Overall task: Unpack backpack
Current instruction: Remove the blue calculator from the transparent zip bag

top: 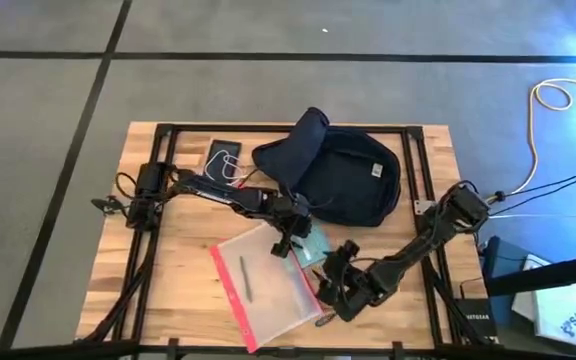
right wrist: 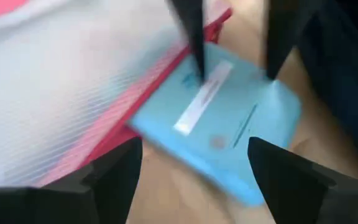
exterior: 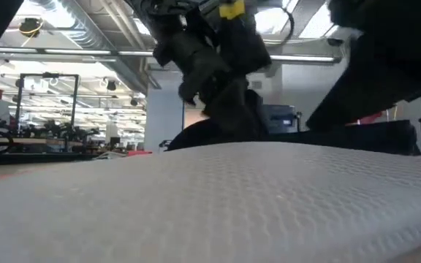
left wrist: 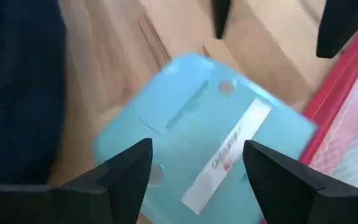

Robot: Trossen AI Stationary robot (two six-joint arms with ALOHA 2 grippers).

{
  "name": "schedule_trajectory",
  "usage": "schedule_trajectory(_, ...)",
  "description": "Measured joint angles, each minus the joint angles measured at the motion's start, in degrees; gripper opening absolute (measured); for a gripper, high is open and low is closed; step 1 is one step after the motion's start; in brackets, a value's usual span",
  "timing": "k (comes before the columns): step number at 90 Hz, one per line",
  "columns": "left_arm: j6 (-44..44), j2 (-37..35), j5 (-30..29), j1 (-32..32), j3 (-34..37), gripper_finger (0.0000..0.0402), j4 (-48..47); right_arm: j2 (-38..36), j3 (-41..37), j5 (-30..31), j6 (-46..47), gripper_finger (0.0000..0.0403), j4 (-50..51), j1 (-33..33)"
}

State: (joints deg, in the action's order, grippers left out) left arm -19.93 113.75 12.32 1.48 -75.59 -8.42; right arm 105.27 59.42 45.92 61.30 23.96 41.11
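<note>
While both jaws gape, backpack (top: pixel 343 175) lies unzipped.

Two dark, near-black six-joint arms of blocky segmented links with thin black cables looped along them, a yellow marking on one upper housing in the low view, each ending in a two-fingered left claw (left wrist: pixel 194 165) and right claw (right wrist: pixel 194 165) with matte, wedge-shaped tapering fingers.

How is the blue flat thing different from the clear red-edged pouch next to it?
The blue case is opaque, small and rounded; the pouch is see-through, far larger, square-cornered, with a red edge. A pen shows inside the pouch; the case's contents are hidden. Both lie flat on the table, beside the backpack.
</note>
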Motion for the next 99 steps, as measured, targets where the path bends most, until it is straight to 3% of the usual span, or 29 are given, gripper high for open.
schedule_trajectory(20, -4.60, -1.91, -0.12, -0.02, -0.15, 0.0239, 1.47, 1.14, -1.56, -1.08, 6.39, 0.0275, -0.09, 2.33)
schedule_trajectory(42, -6.57, -2.02, -7.05, -0.04, -0.22, 0.0239, -1.78, 2.89, -4.18, -1.99, 13.03, 0.0275, -0.36, 2.37)
schedule_trajectory(51, -8.48, -2.05, -11.03, -0.02, -0.24, 0.0239, -3.89, 4.28, -4.15, -7.54, 11.02, 0.0275, -3.14, 1.64)
schedule_trajectory(59, -9.24, -2.05, -14.13, -0.38, -0.24, 0.0239, -6.88, 5.27, -4.13, -8.40, 8.02, 0.0275, -6.83, 0.53)
schedule_trajectory(78, -8.15, -2.11, -12.35, -3.15, -0.26, 0.0239, -18.32, 6.18, -4.04, -8.14, 4.22, 0.0275, -13.85, -2.27)
schedule_trajectory(99, -9.76, -0.43, -9.42, -3.93, -0.37, 0.0239, -14.60, 6.47, -3.85, -10.63, 1.49, 0.0275, -18.35, -4.25)
